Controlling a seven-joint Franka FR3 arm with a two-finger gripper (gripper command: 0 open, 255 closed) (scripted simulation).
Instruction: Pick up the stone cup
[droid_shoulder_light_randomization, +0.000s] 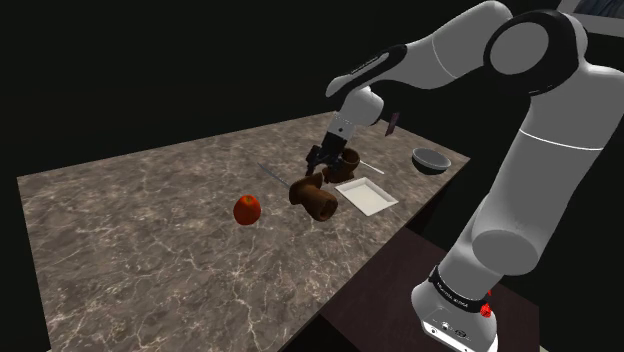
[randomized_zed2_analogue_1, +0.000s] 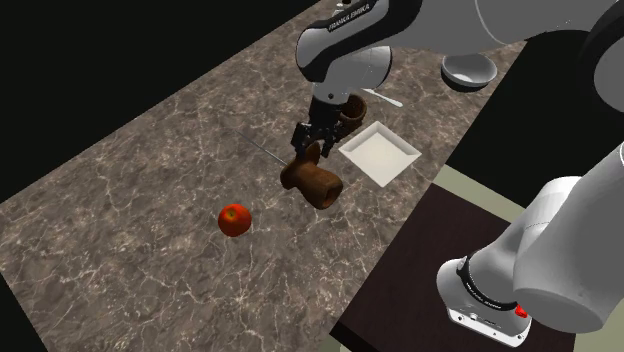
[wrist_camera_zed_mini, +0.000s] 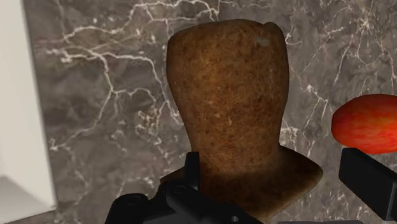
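Note:
The cup (droid_shoulder_light_randomization: 316, 201) is rough and brown, lying on its side on the marbled counter (droid_shoulder_light_randomization: 150, 250). In the second exterior view the cup (randomized_zed2_analogue_1: 316, 186) rests just under my gripper (randomized_zed2_analogue_1: 308, 152). My gripper (droid_shoulder_light_randomization: 319, 165) hangs over the cup's flared end. In the wrist view the cup (wrist_camera_zed_mini: 229, 108) stretches away from the gripper (wrist_camera_zed_mini: 273, 168). One finger (wrist_camera_zed_mini: 191, 170) is at the flared end. The other finger (wrist_camera_zed_mini: 372, 181) stands apart from the cup with a gap. The gripper is open and nothing is clasped.
A red apple (droid_shoulder_light_randomization: 247, 209) lies on the counter to one side of the cup. A white square tray (droid_shoulder_light_randomization: 367, 194) sits beside the cup, with a second brown vessel (droid_shoulder_light_randomization: 351, 158) behind the gripper. A grey bowl (droid_shoulder_light_randomization: 430, 160) is near the counter's corner. Black area surrounds the counter.

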